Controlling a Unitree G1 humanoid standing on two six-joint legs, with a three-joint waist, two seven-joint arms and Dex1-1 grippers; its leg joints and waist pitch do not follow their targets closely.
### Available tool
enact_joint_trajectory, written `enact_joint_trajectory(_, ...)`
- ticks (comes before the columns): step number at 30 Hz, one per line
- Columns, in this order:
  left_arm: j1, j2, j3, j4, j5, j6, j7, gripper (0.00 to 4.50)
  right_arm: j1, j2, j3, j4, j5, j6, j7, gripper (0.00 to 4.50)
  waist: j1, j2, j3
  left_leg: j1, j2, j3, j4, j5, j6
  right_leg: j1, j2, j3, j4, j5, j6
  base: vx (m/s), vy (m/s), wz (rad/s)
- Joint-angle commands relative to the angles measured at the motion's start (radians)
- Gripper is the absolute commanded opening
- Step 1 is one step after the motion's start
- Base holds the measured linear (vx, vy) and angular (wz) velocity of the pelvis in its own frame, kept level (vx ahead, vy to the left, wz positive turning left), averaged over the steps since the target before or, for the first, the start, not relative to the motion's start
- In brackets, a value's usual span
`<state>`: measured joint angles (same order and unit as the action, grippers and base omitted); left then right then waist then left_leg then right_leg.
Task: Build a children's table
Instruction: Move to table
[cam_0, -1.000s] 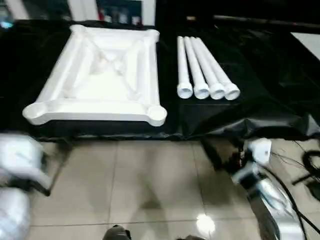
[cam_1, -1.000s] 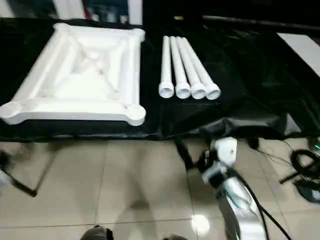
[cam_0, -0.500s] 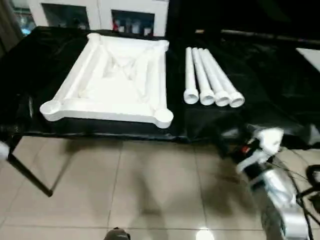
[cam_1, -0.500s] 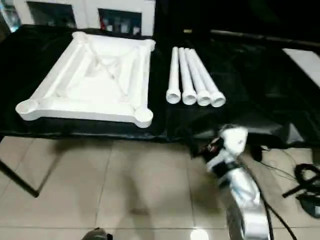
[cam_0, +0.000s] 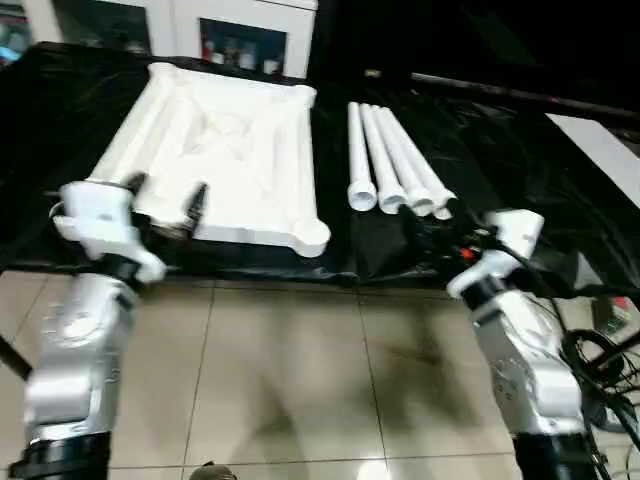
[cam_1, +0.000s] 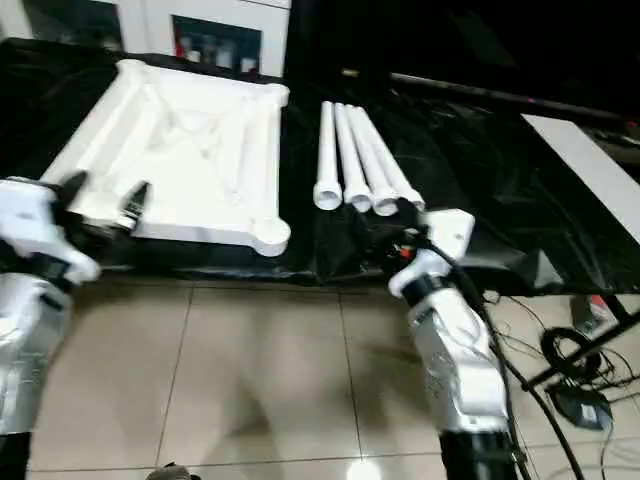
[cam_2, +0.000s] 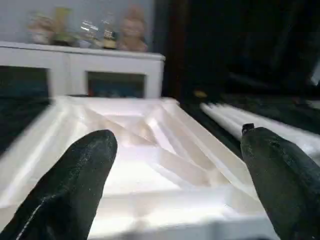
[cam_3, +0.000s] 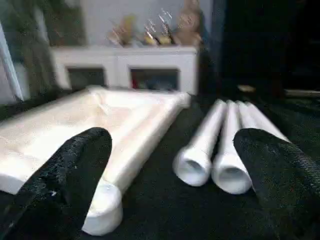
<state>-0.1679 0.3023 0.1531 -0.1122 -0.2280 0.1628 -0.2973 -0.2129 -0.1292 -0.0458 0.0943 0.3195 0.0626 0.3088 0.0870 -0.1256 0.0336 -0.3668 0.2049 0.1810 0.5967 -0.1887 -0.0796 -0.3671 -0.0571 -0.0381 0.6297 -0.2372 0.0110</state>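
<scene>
Black cloth: tabletop beyond left pincer

The head cameras look down over both forearms; each wrist camera looks level and close, sharing the table top and legs.

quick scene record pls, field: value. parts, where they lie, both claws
surface: black-covered table
table top: white, ribbed underside up, on the left part of the cover
legs: four white tubes side by side, right of the top, collared ends toward the robot
left claw: open, at the top's near edge, holding nothing
right claw: open, just short of the legs' near ends, holding nothing
assembly: no leg in a socket yet
</scene>
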Motion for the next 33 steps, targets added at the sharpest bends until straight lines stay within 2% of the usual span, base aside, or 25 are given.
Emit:
enact_joint_trajectory(1, 0.017, -0.014, -0.043, 0.005, 0.035, -0.031, -0.012, 4.46, -0.005, -0.020, -0.017, 0.034, -0.049, 0.017, -0.060, 4.50, -0.003, 0.026, -0.043, 0.022, 0.027, -0.011, -0.077, -0.159, -0.067, 0.018, -0.063, 0.041, -0.065, 0.011, -0.077, 0.000, 0.000, 0.00)
enact_joint_trajectory(2, 0.041, -0.020, -0.043, -0.014, 0.039, -0.018, 0.001, 4.46, 0.004, -0.027, -0.010, 0.017, -0.059, 0.040, -0.069, 4.50, -0.007, 0.039, -0.044, 0.021, 0.027, -0.011, -0.077, -0.159, -0.069, 0.019, -0.061, 0.042, -0.063, 0.026, -0.082, 0.000, 0.000, 0.00)
enact_joint_trajectory(3, 0.067, -0.028, -0.043, -0.038, 0.050, 0.002, 0.019, 4.46, 0.017, -0.030, 0.000, -0.008, -0.064, 0.063, -0.066, 4.50, -0.009, 0.032, -0.043, 0.020, 0.028, -0.011, -0.076, -0.158, -0.068, 0.021, -0.060, 0.042, -0.064, 0.033, -0.082, 0.000, 0.000, 0.00)
enact_joint_trajectory(5, 0.081, -0.028, -0.050, -0.052, 0.070, 0.038, 0.042, 4.46, 0.031, -0.024, 0.021, -0.023, -0.078, 0.069, -0.062, 4.50, -0.011, 0.028, -0.043, 0.016, 0.027, -0.009, -0.073, -0.148, -0.050, 0.025, -0.060, 0.043, -0.062, 0.056, -0.086, 0.000, 0.000, 0.00)
enact_joint_trajectory(6, 0.087, -0.021, -0.060, -0.032, 0.119, 0.002, 0.064, 4.46, 0.035, -0.020, 0.028, -0.020, -0.081, 0.065, -0.055, 4.50, -0.013, 0.030, -0.044, 0.016, 0.027, -0.009, -0.073, -0.144, -0.046, 0.025, -0.059, 0.044, -0.061, 0.057, -0.086, 0.000, 0.000, 0.00)
enact_joint_trajectory(7, 0.089, -0.015, -0.070, -0.001, 0.168, -0.022, 0.092, 4.46, 0.034, -0.016, 0.036, -0.006, -0.093, 0.053, -0.055, 4.50, -0.015, 0.024, -0.040, 0.014, 0.029, -0.011, -0.075, -0.155, -0.032, 0.023, -0.061, 0.042, -0.068, 0.016, -0.083, 0.000, 0.000, 0.00)
enact_joint_trajectory(9, 0.089, -0.008, -0.078, 0.049, 0.228, -0.070, 0.141, 4.46, 0.027, -0.003, 0.042, 0.023, -0.103, 0.036, -0.060, 4.50, -0.019, 0.031, -0.037, 0.016, 0.031, -0.013, -0.078, -0.183, -0.030, 0.018, -0.061, 0.043, -0.074, -0.037, -0.080, 0.000, 0.000, 0.00)
enact_joint_trajectory(12, 0.087, -0.010, -0.070, 0.051, 0.233, -0.071, 0.163, 4.46, 0.010, 0.021, 0.053, 0.044, -0.110, 0.027, -0.074, 4.50, -0.026, 0.032, -0.037, 0.017, 0.032, -0.016, -0.081, -0.213, -0.039, 0.015, -0.063, 0.042, -0.075, -0.090, -0.090, 0.000, 0.000, 0.00)
enact_joint_trajectory(13, 0.084, -0.013, -0.068, 0.048, 0.224, -0.060, 0.162, 4.46, 0.004, 0.025, 0.065, 0.051, -0.125, 0.020, -0.079, 4.50, -0.027, 0.044, -0.037, 0.019, 0.034, -0.018, -0.082, -0.221, -0.045, 0.012, -0.064, 0.042, -0.072, -0.083, -0.098, 0.000, 0.000, 0.00)
enact_joint_trajectory(15, 0.077, -0.023, -0.069, 0.040, 0.217, -0.051, 0.159, 4.46, -0.008, 0.035, 0.073, 0.057, -0.130, 0.029, -0.084, 4.50, -0.029, 0.052, -0.038, 0.018, 0.032, -0.017, -0.081, -0.217, -0.052, 0.012, -0.060, 0.042, -0.072, -0.044, -0.108, 0.000, 0.000, 0.00)
enact_joint_trajectory(16, 0.072, -0.031, -0.070, 0.035, 0.210, -0.038, 0.157, 4.46, -0.013, 0.033, 0.084, 0.061, -0.147, 0.026, -0.087, 4.50, -0.020, 0.062, -0.040, -0.025, 0.006, -0.057, -0.103, -0.241, 0.048, 0.061, -0.079, -0.017, -0.077, -0.036, -0.100, -0.006, -0.005, 0.26)
enact_joint_trajectory(17, 0.069, -0.036, -0.071, 0.033, 0.208, -0.030, 0.156, 4.46, -0.015, 0.030, 0.090, 0.063, -0.158, 0.023, -0.088, 4.50, -0.026, 0.054, -0.044, -0.025, 0.001, -0.068, -0.093, -0.243, 0.091, 0.063, -0.086, -0.025, -0.083, -0.031, -0.101, -0.006, -0.005, 0.26)
enact_joint_trajectory(18, 0.062, -0.041, -0.072, 0.043, 0.209, -0.038, 0.158, 4.46, -0.017, 0.033, 0.093, 0.065, -0.165, 0.015, -0.092, 4.50, -0.028, 0.060, -0.046, -0.021, -0.001, -0.075, -0.085, -0.247, 0.123, 0.069, -0.097, -0.034, -0.087, -0.036, -0.118, 0.008, -0.011, 0.52)
enact_joint_trajectory(19, 0.052, -0.048, -0.071, 0.059, 0.207, -0.050, 0.162, 4.46, -0.019, 0.039, 0.092, 0.069, -0.172, 0.005, -0.097, 4.50, -0.028, 0.072, -0.034, -0.032, -0.004, -0.084, -0.091, -0.291, 0.157, 0.090, -0.103, -0.054, -0.109, -0.140, -0.143, 0.022, -0.002, 0.53)
enact_joint_trajectory(20, 0.041, -0.051, -0.068, 0.073, 0.202, -0.052, 0.164, 4.46, -0.021, 0.051, 0.084, 0.070, -0.154, 0.009, -0.092, 4.50, -0.044, 0.092, -0.030, 0.049, 0.036, -0.065, -0.088, -0.421, 0.091, 0.049, -0.085, -0.043, -0.125, -0.329, -0.157, 0.022, -0.002, 0.53)
enact_joint_trajectory(21, 0.033, -0.052, -0.070, 0.081, 0.205, -0.055, 0.165, 4.46, -0.023, 0.051, 0.081, 0.070, -0.151, 0.010, -0.089, 4.50, -0.058, 0.065, -0.010, 0.045, 0.037, -0.061, -0.088, -0.506, 0.051, 0.046, -0.081, -0.044, -0.134, -0.434, -0.164, 0.021, -0.004, 0.27)
enact_joint_trajectory(22, 0.012, -0.043, -0.076, 0.086, 0.210, -0.046, 0.159, 4.46, -0.029, 0.044, 0.082, 0.063, -0.144, 0.021, -0.074, 4.50, -0.042, 0.079, -0.001, 0.081, 0.039, -0.050, -0.091, -0.653, -0.035, 0.041, -0.076, -0.044, -0.158, -0.567, -0.144, 0.000, 0.000, 0.00)
enact_joint_trajectory(23, 0.011, -0.042, -0.076, 0.086, 0.210, -0.045, 0.159, 4.46, -0.029, 0.043, 0.083, 0.062, -0.144, 0.021, -0.073, 4.50, -0.042, 0.074, -0.007, 0.081, 0.038, -0.049, -0.094, -0.644, -0.036, 0.053, -0.073, -0.040, -0.153, -0.549, -0.138, 0.000, 0.000, 0.00)
enact_joint_trajectory(24, 0.007, -0.039, -0.078, 0.086, 0.211, -0.043, 0.156, 4.46, -0.030, 0.040, 0.084, 0.060, -0.145, 0.023, -0.070, 4.50, -0.035, 0.081, -0.005, 0.085, 0.042, -0.048, -0.099, -0.648, -0.038, 0.055, -0.074, -0.037, -0.152, -0.531, -0.141, 0.057, 0.011, 0.01)
enact_joint_trajectory(25, 0.001, -0.038, -0.078, 0.084, 0.208, -0.040, 0.149, 4.46, -0.029, 0.034, 0.084, 0.055, -0.145, 0.021, -0.062, 4.50, -0.037, 0.077, -0.012, 0.074, 0.040, -0.043, -0.107, -0.606, -0.028, 0.078, -0.074, -0.031, -0.146, -0.479, -0.146, 0.077, 0.014, -0.03)
enact_joint_trajectory(27, -0.002, -0.042, -0.078, 0.082, 0.203, -0.031, 0.144, 4.46, -0.025, 0.029, 0.083, 0.050, -0.140, 0.026, -0.053, 4.50, -0.033, 0.079, -0.024, 0.059, 0.032, -0.030, -0.112, -0.488, 0.003, 0.110, -0.073, -0.024, -0.142, -0.388, -0.154, 0.091, 0.014, -0.06)
enact_joint_trajectory(28, 0.001, -0.048, -0.074, 0.083, 0.197, -0.030, 0.144, 4.46, -0.025, 0.029, 0.084, 0.052, -0.144, 0.033, -0.058, 4.50, -0.028, 0.081, -0.031, 0.046, 0.028, -0.022, -0.112, -0.376, 0.031, 0.125, -0.071, -0.020, -0.137, -0.302, -0.158, 0.117, 0.009, -0.07)
enact_joint_trajectory(29, 0.003, -0.051, -0.073, 0.083, 0.194, -0.029, 0.143, 4.46, -0.025, 0.029, 0.085, 0.053, -0.147, 0.037, -0.061, 4.50, -0.030, 0.079, -0.043, 0.042, 0.020, -0.016, -0.102, -0.266, 0.057, 0.136, -0.062, -0.019, -0.125, -0.197, -0.159, 0.117, 0.009, -0.07)
enact_joint_trajectory(31, 0.011, -0.054, -0.078, 0.084, 0.198, -0.034, 0.141, 4.46, -0.029, 0.026, 0.088, 0.062, -0.167, 0.033, -0.066, 4.50, -0.032, 0.074, -0.055, 0.037, 0.006, -0.014, -0.087, -0.117, 0.104, 0.151, -0.049, -0.021, -0.105, -0.029, -0.154, 0.121, 0.004, -0.02)
enact_joint_trajectory(33, 0.014, -0.055, -0.082, 0.082, 0.197, -0.030, 0.138, 4.46, -0.030, 0.028, 0.085, 0.062, -0.166, 0.032, -0.065, 4.50, -0.036, 0.072, -0.062, 0.051, -0.003, -0.018, -0.074, -0.019, 0.165, 0.148, -0.032, -0.025, -0.082, 0.116, -0.142, 0.133, -0.004, 0.02)
